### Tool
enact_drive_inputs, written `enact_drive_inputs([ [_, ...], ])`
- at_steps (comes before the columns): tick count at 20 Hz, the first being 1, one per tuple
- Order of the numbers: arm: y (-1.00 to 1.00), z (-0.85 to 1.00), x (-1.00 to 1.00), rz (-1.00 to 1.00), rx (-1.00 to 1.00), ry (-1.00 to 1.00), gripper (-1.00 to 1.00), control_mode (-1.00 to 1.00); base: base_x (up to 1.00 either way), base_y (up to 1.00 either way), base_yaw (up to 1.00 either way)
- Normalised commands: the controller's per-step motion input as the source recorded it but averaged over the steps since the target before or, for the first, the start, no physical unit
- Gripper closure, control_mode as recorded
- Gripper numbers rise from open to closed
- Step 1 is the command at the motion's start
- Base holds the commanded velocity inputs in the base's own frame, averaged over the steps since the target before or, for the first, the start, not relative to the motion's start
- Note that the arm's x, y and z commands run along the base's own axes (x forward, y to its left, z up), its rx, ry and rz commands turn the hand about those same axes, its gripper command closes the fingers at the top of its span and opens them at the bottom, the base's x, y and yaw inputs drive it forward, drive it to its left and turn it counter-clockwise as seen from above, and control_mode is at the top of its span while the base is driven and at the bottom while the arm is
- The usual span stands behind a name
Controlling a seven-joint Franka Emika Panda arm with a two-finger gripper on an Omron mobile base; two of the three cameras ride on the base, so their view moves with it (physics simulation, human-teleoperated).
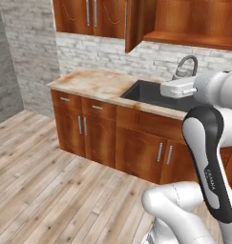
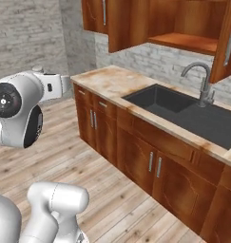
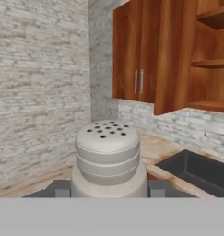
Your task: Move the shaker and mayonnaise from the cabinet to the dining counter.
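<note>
the shaker [image 3: 108, 159] sits pinched between the gripper [image 3: 108, 189] fingers, whose dark tips show low on either side of its base in the hand view. it stands upright there, grey, with a rounded cap dotted with small holes and ridged bands beneath. the fingers press against its sides, so the gripper is closed on it.

in the left base view the white arm [image 1: 210, 157] rises at the near right, its hand reaching over the black sink [image 1: 155, 93]; the fingers themselves are hidden there. in the right base view the arm's round joint [image 2: 14, 111] fills the near left.

the cabinet [image 3: 150, 50] hangs on the far wall above the sink counter [image 1: 96, 83]. its right door stands open, edge-on, showing bare wooden shelves [image 3: 210, 62] inside. the doors to the left are shut, with long silver handles [image 3: 138, 80].

the faucet [image 2: 200, 83] curves up behind the sink, on the far side by the brick wall [image 2: 26, 33]. lower cabinets [image 1: 89, 131] with small silver pulls run under the counter. the wooden floor [image 1: 46, 181] spreads to the near left.

behind the shaker in the hand view lie the counter's edge, a corner of the sink at the right, and the grey brick wall to the left.
</note>
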Motion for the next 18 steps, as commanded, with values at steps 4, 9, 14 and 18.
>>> enact_drive_inputs([
  [4,0.00,0.00,0.00,0.00,0.00,0.00,1.00,1.00,-0.76,0.50,0.09],
  [9,0.00,0.00,0.00,0.00,0.00,0.00,1.00,1.00,-0.84,0.48,0.12],
  [14,0.00,0.00,0.00,0.00,0.00,0.00,1.00,1.00,-0.80,0.37,0.14],
  [18,0.00,0.00,0.00,0.00,0.00,0.00,1.00,1.00,-0.55,0.35,0.30],
])
